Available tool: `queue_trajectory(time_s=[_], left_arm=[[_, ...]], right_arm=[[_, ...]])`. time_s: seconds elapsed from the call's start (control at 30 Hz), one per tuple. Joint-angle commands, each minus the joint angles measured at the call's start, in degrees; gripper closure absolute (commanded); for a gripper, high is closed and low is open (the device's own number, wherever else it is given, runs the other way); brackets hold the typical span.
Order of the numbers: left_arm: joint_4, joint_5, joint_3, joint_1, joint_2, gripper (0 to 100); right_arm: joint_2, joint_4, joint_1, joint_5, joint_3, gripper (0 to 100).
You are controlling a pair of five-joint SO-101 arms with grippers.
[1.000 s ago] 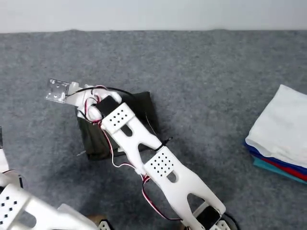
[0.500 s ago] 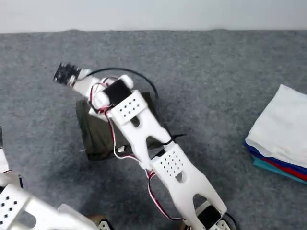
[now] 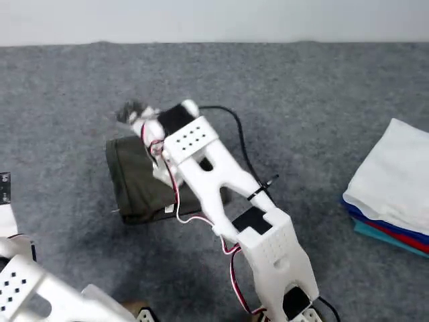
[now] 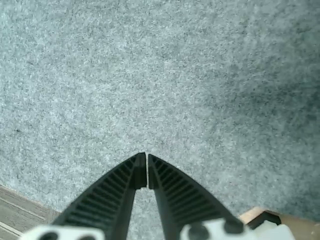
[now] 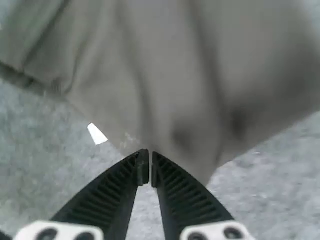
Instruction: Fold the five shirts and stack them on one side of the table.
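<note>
A dark olive folded shirt (image 3: 137,178) lies on the grey carpet at centre left. The right arm (image 3: 201,157) hangs over its far right part. In the right wrist view my right gripper (image 5: 146,167) is shut and empty, just above the edge of the olive shirt (image 5: 190,75), beside a small white tag (image 5: 97,134). At the right table edge a stack of folded shirts has a white one (image 3: 395,174) on top of blue, red and teal ones. My left gripper (image 4: 146,172) is shut over bare carpet, holding nothing.
The left arm's white links (image 3: 27,288) sit at the lower left corner. A brown table edge (image 4: 15,212) shows beyond the carpet there. Open grey carpet (image 3: 301,94) lies between the olive shirt and the stack.
The right arm's wrist has swung from beyond the olive shirt's left corner toward the right and lifted over the shirt. The shirt and the left arm have stayed put.
</note>
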Motion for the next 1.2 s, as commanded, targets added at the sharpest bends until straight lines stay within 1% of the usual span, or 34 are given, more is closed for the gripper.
queue_trajectory(time_s=[0.0,0.13,0.27,0.33,0.43,0.57,0.7,0.83,1.03,1.17], left_arm=[[0.35,-0.35,-0.66,0.18,-1.05,98],[0.44,-0.35,-0.66,0.09,-1.05,98],[0.44,-0.35,-0.66,0.09,-1.05,98],[0.44,-0.35,-0.66,0.09,-1.05,98],[0.44,-0.35,-0.66,0.09,-1.05,98],[0.44,-0.35,-0.75,0.09,-1.05,98],[0.44,-0.35,-0.75,0.09,-1.05,98],[0.44,-0.35,-0.75,0.09,-1.05,98],[0.44,-0.35,-0.66,0.09,-1.05,98],[0.44,-0.35,-0.66,0.09,-1.05,98]], right_arm=[[-0.57,-0.84,-0.4,-0.7,0.97,98.1],[6.46,-3.38,-4.09,-0.7,0.88,98.2],[8.04,-1.01,-8.92,-0.7,0.79,99.0],[7.52,-0.31,-9.27,-0.53,0.44,99.0],[4.26,1.89,-7.69,-0.26,-2.99,99.0],[-1.36,1.71,-6.46,-0.26,-8.44,98.8],[-1.63,-1.8,-9.1,-0.26,-10.37,98.7],[3.03,-5.85,-13.58,-0.44,-10.11,98.7],[15.25,-10.51,-18.59,-0.26,-10.55,98.9],[16.48,-7.08,-18.51,-0.18,-15.47,98.9]])
